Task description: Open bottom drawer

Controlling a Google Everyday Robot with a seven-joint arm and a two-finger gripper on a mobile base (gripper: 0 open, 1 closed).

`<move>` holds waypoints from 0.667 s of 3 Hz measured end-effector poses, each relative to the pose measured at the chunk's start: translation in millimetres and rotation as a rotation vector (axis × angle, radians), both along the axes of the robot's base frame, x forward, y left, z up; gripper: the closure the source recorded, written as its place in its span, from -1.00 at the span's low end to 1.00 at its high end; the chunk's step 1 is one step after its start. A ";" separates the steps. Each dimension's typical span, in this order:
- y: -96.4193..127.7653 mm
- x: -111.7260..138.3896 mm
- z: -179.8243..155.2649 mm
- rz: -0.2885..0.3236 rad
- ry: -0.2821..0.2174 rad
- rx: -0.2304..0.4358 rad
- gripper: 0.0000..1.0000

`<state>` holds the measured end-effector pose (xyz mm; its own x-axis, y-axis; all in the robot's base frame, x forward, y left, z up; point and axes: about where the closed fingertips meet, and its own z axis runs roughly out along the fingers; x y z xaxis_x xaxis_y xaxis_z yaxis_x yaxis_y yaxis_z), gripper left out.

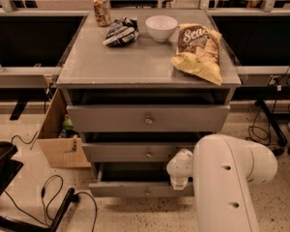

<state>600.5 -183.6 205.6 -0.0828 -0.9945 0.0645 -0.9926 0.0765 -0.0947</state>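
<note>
The grey cabinet has three drawers. The bottom drawer [130, 189] is the shortest front, with a small round knob [147, 193] at its centre. It stands partly pulled out, with a dark gap above its front. My gripper [179, 179] is at the right end of that drawer front, at the tip of my white arm [227, 182]. The arm's bulk hides the drawer's right end. The middle drawer [135, 152] and the top drawer [147, 118] are pushed in.
On the cabinet top [135, 62] are a can [102, 9], a dark crumpled bag [121, 32], a white bowl [161, 27] and a yellow chip bag [199, 50]. A cardboard box [58, 139] stands at the left. Cables [53, 197] lie on the floor.
</note>
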 end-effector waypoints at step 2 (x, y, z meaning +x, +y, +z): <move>-0.7 -16.6 8.2 0.003 0.040 0.011 1.00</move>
